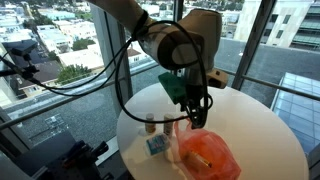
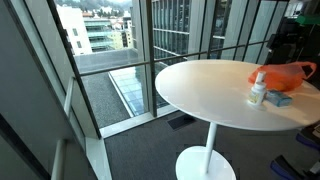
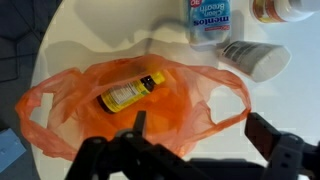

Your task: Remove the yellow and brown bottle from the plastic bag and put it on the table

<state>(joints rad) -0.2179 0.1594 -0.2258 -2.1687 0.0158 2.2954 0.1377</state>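
An orange plastic bag [image 3: 70, 110] lies on the round white table [image 3: 90, 40]. The yellow and brown bottle [image 3: 130, 92] lies on its side inside the bag, seen through the plastic. My gripper [image 3: 205, 135] is open and empty, hovering above one of the bag's handles, apart from the bottle. In both exterior views the bag [image 1: 210, 155] [image 2: 285, 74] sits near the table edge. The gripper [image 1: 195, 108] hangs just above it. The bottle itself shows through the bag in one exterior view.
A blue Mentos box [image 3: 208, 20], a white bottle [image 3: 250, 58] standing upright and another bottle [image 3: 285, 8] sit beside the bag. In an exterior view the box [image 1: 157, 146] and a small bottle [image 1: 151, 125] stand near the table's edge. Glass walls surround the table.
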